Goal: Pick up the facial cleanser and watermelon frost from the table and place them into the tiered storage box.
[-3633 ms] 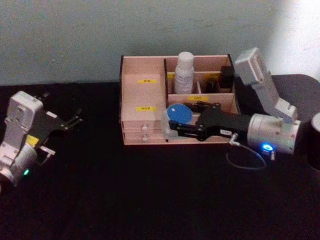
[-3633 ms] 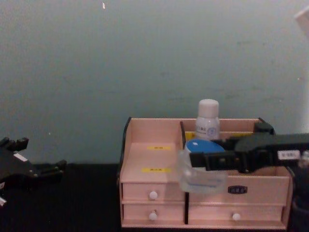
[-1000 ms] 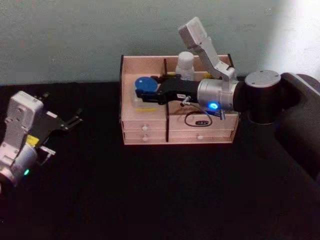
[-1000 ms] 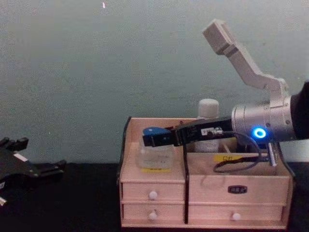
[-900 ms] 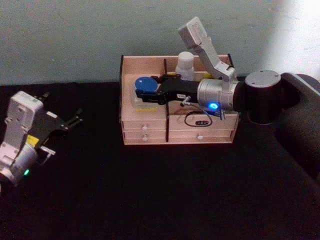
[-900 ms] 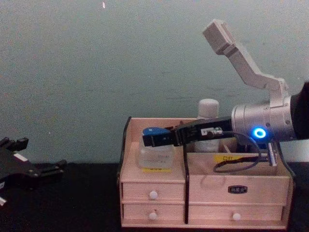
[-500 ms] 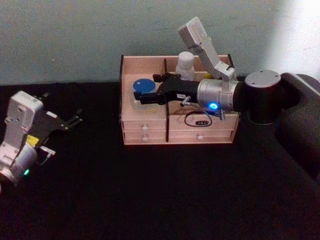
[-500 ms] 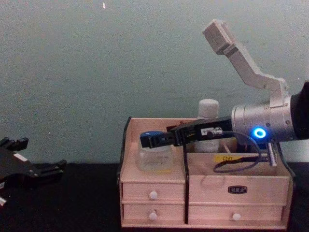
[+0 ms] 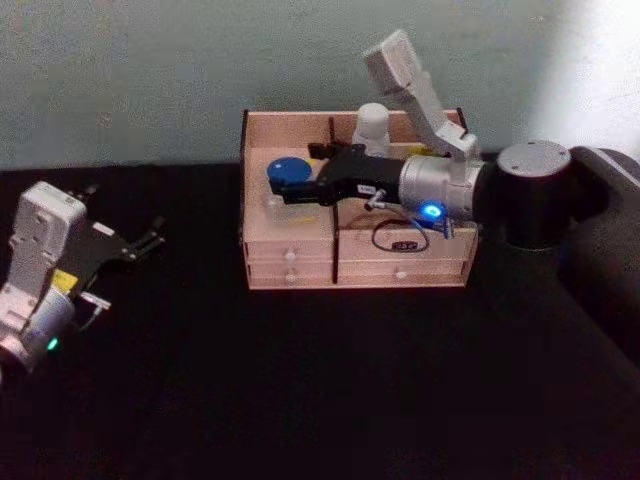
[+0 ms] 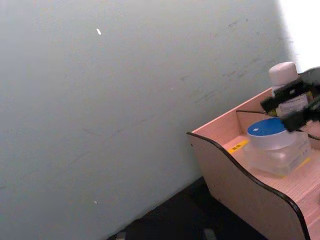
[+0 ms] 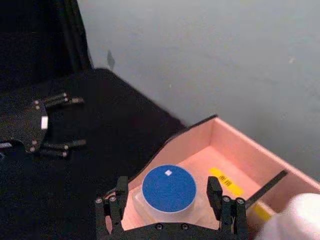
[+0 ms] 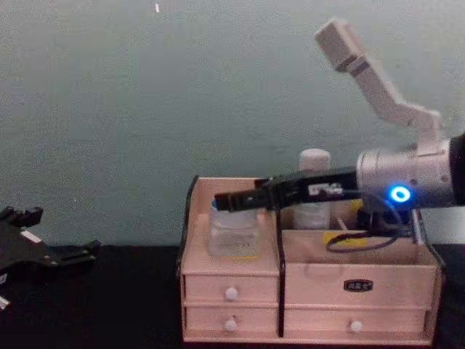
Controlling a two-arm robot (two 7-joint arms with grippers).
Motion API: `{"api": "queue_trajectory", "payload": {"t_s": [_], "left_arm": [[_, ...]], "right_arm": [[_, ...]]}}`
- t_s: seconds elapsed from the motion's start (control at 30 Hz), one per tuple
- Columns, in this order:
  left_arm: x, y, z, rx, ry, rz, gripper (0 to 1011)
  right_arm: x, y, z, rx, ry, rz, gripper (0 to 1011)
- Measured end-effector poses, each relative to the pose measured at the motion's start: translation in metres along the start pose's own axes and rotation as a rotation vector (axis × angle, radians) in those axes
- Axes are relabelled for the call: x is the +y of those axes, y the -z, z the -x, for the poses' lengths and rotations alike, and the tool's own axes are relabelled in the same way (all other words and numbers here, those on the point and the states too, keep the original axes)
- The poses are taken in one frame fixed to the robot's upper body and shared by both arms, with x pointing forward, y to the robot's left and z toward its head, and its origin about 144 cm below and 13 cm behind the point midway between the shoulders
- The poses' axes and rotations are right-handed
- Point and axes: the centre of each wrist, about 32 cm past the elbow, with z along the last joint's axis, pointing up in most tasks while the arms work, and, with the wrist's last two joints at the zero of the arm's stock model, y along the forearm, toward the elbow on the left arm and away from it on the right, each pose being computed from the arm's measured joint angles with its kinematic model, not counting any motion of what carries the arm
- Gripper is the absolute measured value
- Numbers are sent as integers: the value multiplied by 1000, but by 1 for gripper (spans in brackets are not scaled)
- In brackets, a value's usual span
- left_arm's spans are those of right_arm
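Watermelon frost (image 9: 287, 178) sits in the left compartment of the tiered storage box (image 9: 290, 245), w/ right gripper (image 11: 167, 197) spread wide around its blue lid, fingers (image 11: 214, 191) apart from it. Facial cleanser (image 9: 372, 128) stands upright in the back right section. Left gripper (image 9: 150, 238) parked on the table's left, fingers open.

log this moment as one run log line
right gripper: open, around watermelon frost | jar resting in tiered storage box left compartment | left gripper: parked
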Motion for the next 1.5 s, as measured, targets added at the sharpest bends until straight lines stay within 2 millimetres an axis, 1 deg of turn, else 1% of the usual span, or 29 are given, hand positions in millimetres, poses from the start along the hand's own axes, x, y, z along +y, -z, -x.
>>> {"api": "queue_trajectory", "payload": {"t_s": [0.13, 0.33, 0.37, 0.43, 0.47, 0.5, 0.53, 0.57, 0.6, 0.63, 0.7, 0.73, 0.77, 0.8, 0.87, 0.9, 0.97, 1.0, 1.03, 1.07, 1.1, 1.17, 1.2, 1.3, 1.4, 1.5], "left_arm": [[0, 0, 0, 0, 0, 0, 1001], [0, 0, 0, 0, 0, 0, 1001], [0, 0, 0, 0, 0, 0, 1001], [0, 0, 0, 0, 0, 0, 1001], [0, 0, 0, 0, 0, 0, 1001], [0, 0, 0, 0, 0, 0, 1001], [0, 0, 0, 0, 0, 0, 1001], [0, 0, 0, 0, 0, 0, 1001], [0, 0, 0, 0, 0, 0, 1001], [0, 0, 0, 0, 0, 0, 1001], [0, 0, 0, 0, 0, 0, 1001], [0, 0, 0, 0, 0, 0, 1001], [0, 0, 0, 0, 0, 0, 1001], [0, 0, 0, 0, 0, 0, 1001], [0, 0, 0, 0, 0, 0, 1001], [0, 0, 0, 0, 0, 0, 1001], [0, 0, 0, 0, 0, 0, 1001], [0, 0, 0, 0, 0, 0, 1001], [0, 0, 0, 0, 0, 0, 1001], [0, 0, 0, 0, 0, 0, 1001], [0, 0, 0, 0, 0, 0, 1001], [0, 0, 0, 0, 0, 0, 1001], [0, 0, 0, 0, 0, 0, 1001], [0, 0, 0, 0, 0, 0, 1001], [0, 0, 0, 0, 0, 0, 1001], [0, 0, 0, 0, 0, 0, 1001]], "right_arm": [[-14, -1, 3, -10, 8, -41, 1002], [-44, 0, 8, -11, -6, -80, 1002], [-53, 2, 9, -9, -15, -83, 1002], [-64, 4, 11, -1, -27, -82, 1002], [-76, 7, 13, 7, -37, -78, 1002], [-81, 9, 14, 10, -41, -76, 1002], [-91, 12, 15, 17, -44, -69, 1003], [-91, 12, 15, 17, -44, -69, 1002], [-96, 14, 16, 21, -44, -66, 1002], [-108, 17, 17, 29, -41, -58, 1002], [-119, 22, 19, 39, -30, -47, 1002], [-130, 26, 21, 45, -11, -37, 1002], [-136, 28, 22, 46, 2, -33, 1002], [-146, 32, 24, 53, 32, -25, 1003], [-156, 35, 26, 58, 71, -20, 1002], [-166, 40, 28, 59, 122, -16, 1002], [-179, 44, 32, 51, 212, -26, 1003], [-179, 44, 32, 51, 212, -26, 1002], [-187, 48, 34, 47, 281, -34, 1002], [-189, 49, 36, 42, 314, -39, 1002], [-194, 53, 38, 27, 397, -46, 1002], [-197, 57, 40, 14, 479, -51, 1002], [-197, 62, 42, 3, 554, -56, 1002], [-195, 69, 45, -11, 652, -54, 1002], [-183, 84, 47, -27, 765, -30, 1002], [-175, 93, 48, -32, 801, -10, 1003]]}}
